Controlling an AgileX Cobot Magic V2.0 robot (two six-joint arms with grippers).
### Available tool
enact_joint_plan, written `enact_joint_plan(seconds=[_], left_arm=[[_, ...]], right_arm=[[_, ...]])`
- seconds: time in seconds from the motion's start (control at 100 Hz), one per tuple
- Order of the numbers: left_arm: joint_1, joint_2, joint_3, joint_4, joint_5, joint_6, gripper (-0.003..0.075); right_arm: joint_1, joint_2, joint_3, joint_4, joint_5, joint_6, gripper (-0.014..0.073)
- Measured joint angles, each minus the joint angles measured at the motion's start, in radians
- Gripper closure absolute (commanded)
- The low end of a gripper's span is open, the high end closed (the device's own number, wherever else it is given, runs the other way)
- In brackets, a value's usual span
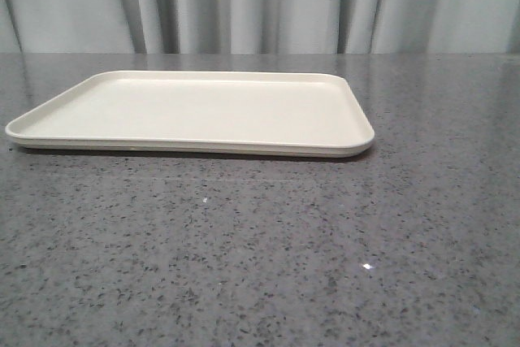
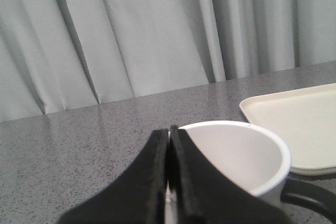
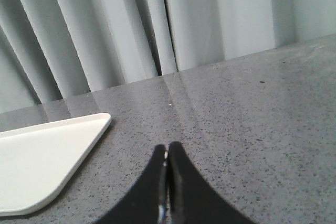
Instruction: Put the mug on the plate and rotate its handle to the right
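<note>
Showing only in left wrist cam, mug [image 2: 247,156] by plate [image 2: 294,116]; both grippers' fingers together.

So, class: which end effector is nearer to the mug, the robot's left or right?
Left. The left end effector is shut on the mug at its rim. The right end effector, closed, hangs over bare table; no mug shows in its view.
</note>
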Motion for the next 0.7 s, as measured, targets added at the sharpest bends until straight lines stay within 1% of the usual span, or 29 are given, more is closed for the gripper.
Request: enact_joint_plan(seconds=[0.56, 0.7], left_arm=[[0.0, 0.0, 0.0, 0.0, 0.0, 0.0, 0.074], [0.0, 0.0, 0.0, 0.0, 0.0, 0.0, 0.074]], right_arm=[[0.0, 0.0, 0.0, 0.0, 0.0, 0.0, 0.0704], [0.0, 0.0, 0.0, 0.0, -0.054, 0.0, 0.0704]])
